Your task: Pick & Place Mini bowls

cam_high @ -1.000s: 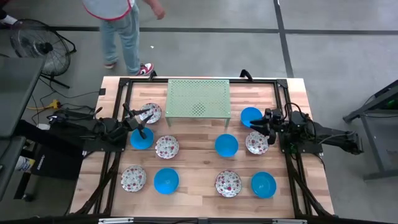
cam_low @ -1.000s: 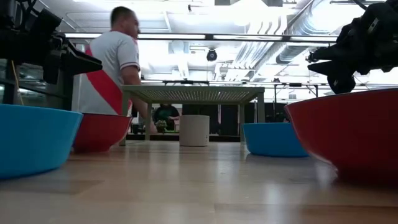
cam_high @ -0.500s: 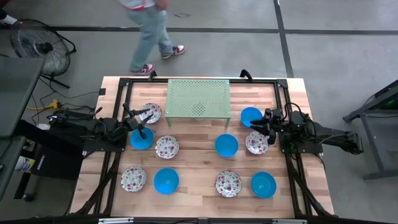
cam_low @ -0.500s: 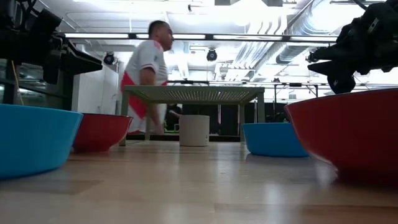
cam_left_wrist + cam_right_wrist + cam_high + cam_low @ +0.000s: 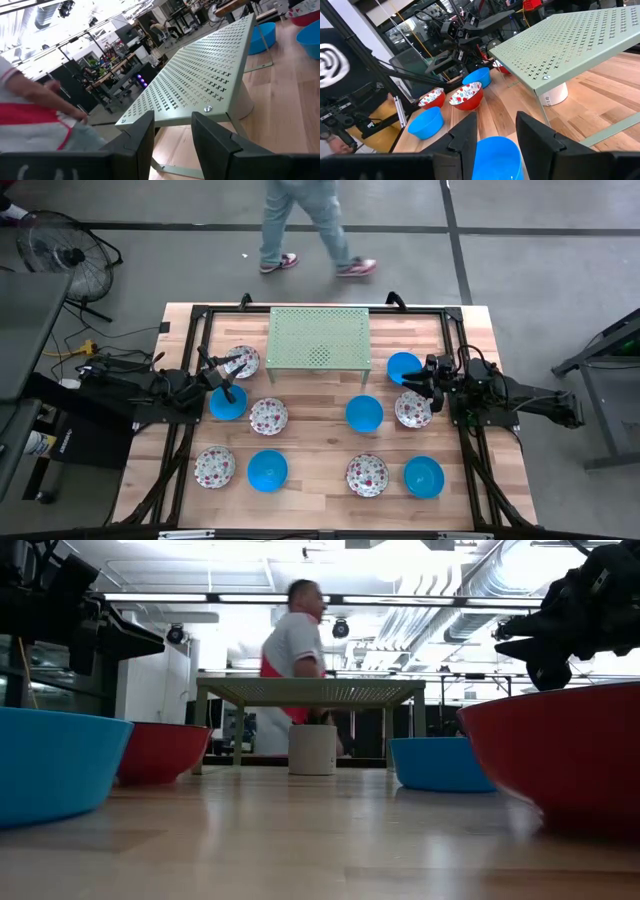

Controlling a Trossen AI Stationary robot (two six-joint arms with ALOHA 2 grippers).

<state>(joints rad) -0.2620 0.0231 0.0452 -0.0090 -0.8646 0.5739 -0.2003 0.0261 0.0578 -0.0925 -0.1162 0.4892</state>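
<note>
Several mini bowls rest on their bases on the wooden table, some solid blue, such as one (image 5: 364,413) at the middle, and some white with red floral speckle, such as one (image 5: 268,416) left of it. My left gripper (image 5: 222,372) hovers open at the table's left, between a floral bowl (image 5: 243,361) and a blue bowl (image 5: 228,402), with nothing between its fingers (image 5: 145,140). My right gripper (image 5: 420,377) hovers open at the right, above a blue bowl (image 5: 495,155), near another floral bowl (image 5: 413,409).
A pale green perforated rack (image 5: 319,337) stands on thin legs at the table's far middle, with a white cylinder (image 5: 313,748) under it. A person (image 5: 305,225) walks on the floor beyond the far edge. A fan (image 5: 55,250) stands at the far left.
Both arms and all the bowls have kept still. The person beyond the far edge has walked from the left toward the right.
</note>
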